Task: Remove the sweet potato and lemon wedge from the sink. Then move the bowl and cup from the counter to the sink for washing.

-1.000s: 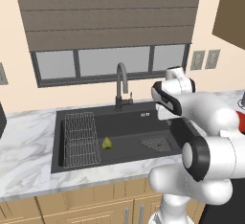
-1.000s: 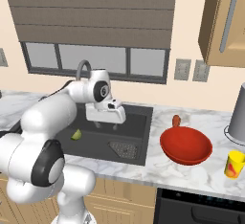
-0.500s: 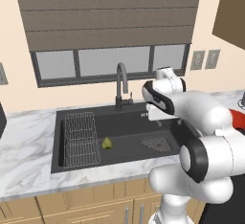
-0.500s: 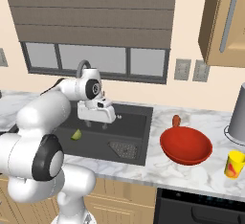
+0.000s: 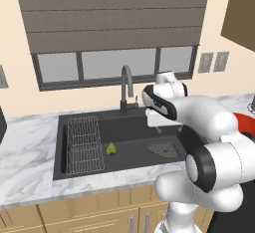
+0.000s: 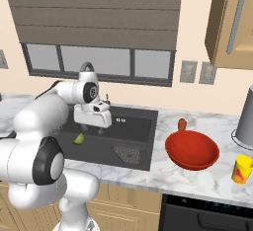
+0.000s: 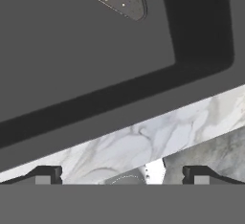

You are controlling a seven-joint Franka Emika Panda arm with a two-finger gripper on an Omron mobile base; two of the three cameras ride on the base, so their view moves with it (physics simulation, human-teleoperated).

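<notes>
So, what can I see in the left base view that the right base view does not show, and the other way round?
Left base view alone: the wire rack lying in the left part of the sink.

Right base view alone: the sweet potato on the counter just behind the red bowl, and the yellow cup further right.

Both: the red bowl on the counter right of the sink, the lemon wedge on the sink floor, the drain grate, the faucet, and the open gripper hanging over the basin, holding nothing.
</notes>
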